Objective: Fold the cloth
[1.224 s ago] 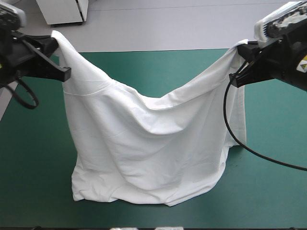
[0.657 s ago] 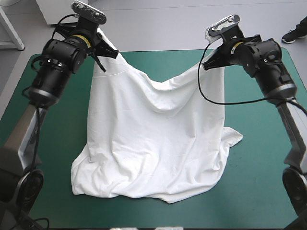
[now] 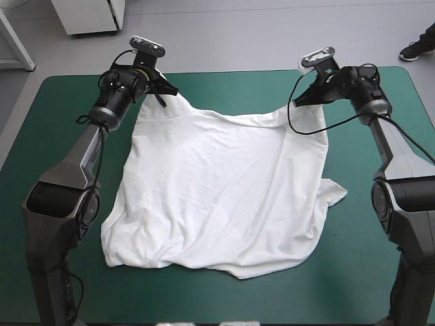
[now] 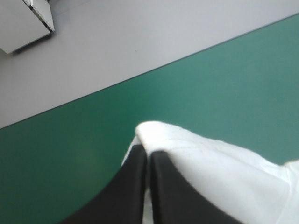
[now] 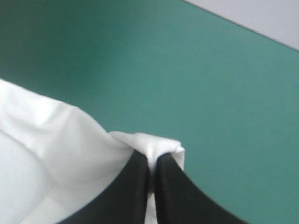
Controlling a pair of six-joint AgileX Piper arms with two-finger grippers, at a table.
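The T-shirt (image 3: 217,197) lies in the middle of the teal-green table (image 3: 54,136), mostly spread out. Its length runs from the far edge of the table toward the near edge, and it becomes wider on the near side. The near border rests on the table in soft wrinkles. One sleeve (image 3: 333,193) sticks out to the right side.

The two far corners are held up, close to the far edge. The left end effector (image 3: 165,89) is clenched on the left corner, and the right end effector (image 3: 299,100) is clenched on the right corner. Between them the far border of the cloth hangs a little slack.

In the left wrist view, the left end effector (image 4: 148,154) has its black fingers (image 4: 131,186) almost together, with a small white fold of the T-shirt (image 4: 210,163) coming out at their tips. In the right wrist view, the right end effector (image 5: 153,161) pinches the T-shirt (image 5: 56,154) in the same way, and the cloth falls away to one side over the table.
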